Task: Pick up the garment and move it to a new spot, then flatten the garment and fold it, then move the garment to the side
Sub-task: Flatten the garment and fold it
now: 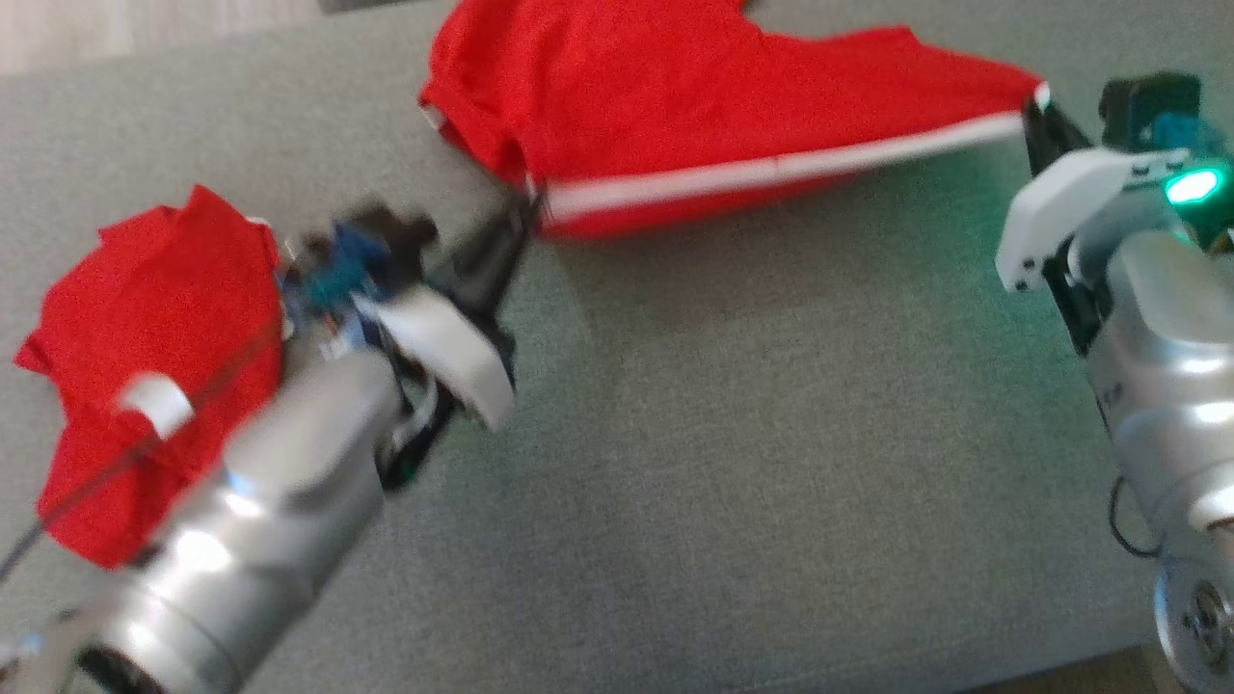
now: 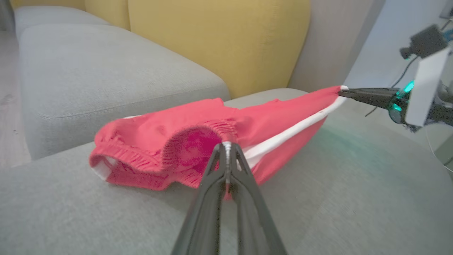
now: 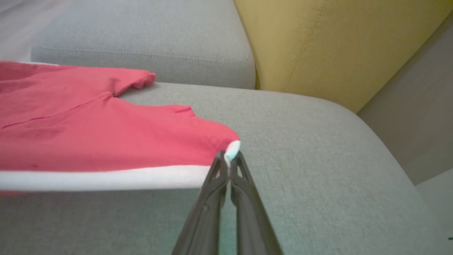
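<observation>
Clenching garment (image 1: 675, 96) waistband, left claw (image 1: 525, 207) blurred, right claw (image 3: 229, 156) clenching its striped corner

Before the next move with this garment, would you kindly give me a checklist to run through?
1. Left gripper fingers shut on the garment's waistband: ok.
2. Right gripper fingers shut on the hem corner: ok.
3. White-striped edge taut between both grippers: ok.
4. Garment lying flat on the sofa cushion: not ok, waistband end bunched.
5. Left arm apart from the second red garment: cannot tell.
</observation>
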Robot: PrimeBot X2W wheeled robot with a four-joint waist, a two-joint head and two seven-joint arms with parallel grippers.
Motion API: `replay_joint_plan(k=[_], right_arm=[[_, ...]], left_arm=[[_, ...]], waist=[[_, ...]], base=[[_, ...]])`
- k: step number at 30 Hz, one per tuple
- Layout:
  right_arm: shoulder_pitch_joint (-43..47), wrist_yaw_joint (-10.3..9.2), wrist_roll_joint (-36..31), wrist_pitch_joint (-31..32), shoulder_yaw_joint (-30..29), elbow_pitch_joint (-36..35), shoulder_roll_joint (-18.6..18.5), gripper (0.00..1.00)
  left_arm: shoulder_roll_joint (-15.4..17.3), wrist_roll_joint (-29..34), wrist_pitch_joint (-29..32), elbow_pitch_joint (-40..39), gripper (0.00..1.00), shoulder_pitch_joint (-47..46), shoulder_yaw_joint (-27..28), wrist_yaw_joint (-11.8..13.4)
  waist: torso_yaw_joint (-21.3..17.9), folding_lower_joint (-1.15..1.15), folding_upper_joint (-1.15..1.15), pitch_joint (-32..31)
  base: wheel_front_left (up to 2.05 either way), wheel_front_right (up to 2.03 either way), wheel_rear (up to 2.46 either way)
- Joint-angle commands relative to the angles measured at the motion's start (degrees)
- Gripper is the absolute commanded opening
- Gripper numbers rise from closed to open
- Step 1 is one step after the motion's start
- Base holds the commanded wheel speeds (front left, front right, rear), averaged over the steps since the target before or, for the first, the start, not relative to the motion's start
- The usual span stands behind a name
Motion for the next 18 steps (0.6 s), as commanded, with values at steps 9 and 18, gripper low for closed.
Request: replay_joint_plan(k=[9,18], right_arm=[[6.32,0.37,9.35,6.60,7.46,-0.06,-3.78,0.00],[13.10,0.37,17.25,11.03,11.40,-2.14,-6.54,0.00]], left_arm=[[1.85,-0.91,0.39,-7.40,0.00,7.98,-3.11,1.80],[2.20,-2.36,1.58,-14.27,0.00,15.84,-4.84,6.14]], waist=[[0.30,0.01,0.00,-7.86],[-1.03,0.01,0.00,-13.70]], base=[[0.00,0.00,0.00],[0.00,0.00,0.00]])
